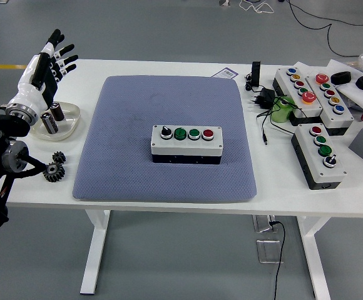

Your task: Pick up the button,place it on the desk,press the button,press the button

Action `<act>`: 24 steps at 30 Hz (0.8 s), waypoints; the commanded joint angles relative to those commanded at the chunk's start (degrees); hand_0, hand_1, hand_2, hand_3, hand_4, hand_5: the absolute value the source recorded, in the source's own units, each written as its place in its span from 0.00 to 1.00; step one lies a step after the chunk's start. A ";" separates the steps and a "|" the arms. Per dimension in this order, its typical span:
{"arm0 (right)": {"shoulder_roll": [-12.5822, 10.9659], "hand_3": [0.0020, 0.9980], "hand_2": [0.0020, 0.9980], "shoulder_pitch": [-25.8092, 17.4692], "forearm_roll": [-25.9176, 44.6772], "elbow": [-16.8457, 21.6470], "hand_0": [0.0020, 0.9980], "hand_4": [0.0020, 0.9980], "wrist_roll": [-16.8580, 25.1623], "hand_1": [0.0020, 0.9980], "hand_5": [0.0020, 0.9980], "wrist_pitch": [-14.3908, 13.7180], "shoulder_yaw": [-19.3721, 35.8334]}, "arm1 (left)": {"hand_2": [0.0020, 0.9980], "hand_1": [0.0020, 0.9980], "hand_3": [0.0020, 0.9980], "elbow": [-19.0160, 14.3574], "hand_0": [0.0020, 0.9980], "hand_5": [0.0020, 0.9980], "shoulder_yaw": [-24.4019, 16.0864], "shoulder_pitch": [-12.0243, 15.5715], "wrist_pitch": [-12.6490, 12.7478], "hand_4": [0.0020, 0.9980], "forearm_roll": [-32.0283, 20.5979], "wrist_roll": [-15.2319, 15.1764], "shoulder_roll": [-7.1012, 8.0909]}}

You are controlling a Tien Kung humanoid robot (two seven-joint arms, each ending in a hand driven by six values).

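on the blue mat [138, 125], button box [186, 144] alone; left hand [40, 72] open.

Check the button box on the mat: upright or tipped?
Upright. The button box sits flat on the blue mat, all four controls facing up. The left hand is clear of it.

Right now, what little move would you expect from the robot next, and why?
Probably keeping the left hand away from the button box. The hand is raised at the table's left edge, fingers spread and empty, well away from the box, which sits untouched on the mat.
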 joint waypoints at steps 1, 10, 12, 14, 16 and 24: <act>0.07 0.63 0.58 -0.06 0.32 -0.04 0.64 0.23 0.00 0.55 0.26 -0.01 -0.25 | 0.94 0.90 1.00 -0.18 0.86 1.00 -0.01 0.77 -0.37 0.77 -0.58 0.02 0.38; 0.38 0.63 0.58 -0.21 0.69 -0.18 0.64 0.23 -0.27 0.55 0.26 -0.04 -1.15 | 0.94 0.90 0.97 -1.91 0.87 1.00 -0.96 5.66 -6.67 0.77 -0.21 1.68 0.98; 0.43 0.63 0.58 -0.15 0.66 -0.16 0.64 0.23 -0.27 0.55 0.26 -0.06 -1.03 | 0.94 0.90 0.97 -2.07 0.87 1.00 -0.93 5.89 -7.67 0.77 0.28 2.06 0.94; 0.49 0.63 0.58 -0.05 0.64 -0.14 0.64 0.23 -0.27 0.55 0.26 -0.07 -0.98 | 0.96 0.92 0.98 -2.11 0.92 1.00 -0.97 5.91 -8.09 0.76 0.84 2.16 0.83; 0.48 0.63 0.58 0.16 0.37 -0.09 0.64 0.23 -0.26 0.55 0.26 -0.05 -0.74 | 0.96 0.92 0.98 -2.24 0.92 1.00 -1.26 5.83 -7.40 0.76 0.91 1.85 0.59; 0.43 0.63 0.58 0.54 -0.07 -0.04 0.64 0.23 -0.23 0.55 0.26 0.01 -0.32 | 0.97 0.92 0.99 -2.63 0.91 1.00 -1.27 5.30 -4.33 0.76 -0.07 0.62 0.38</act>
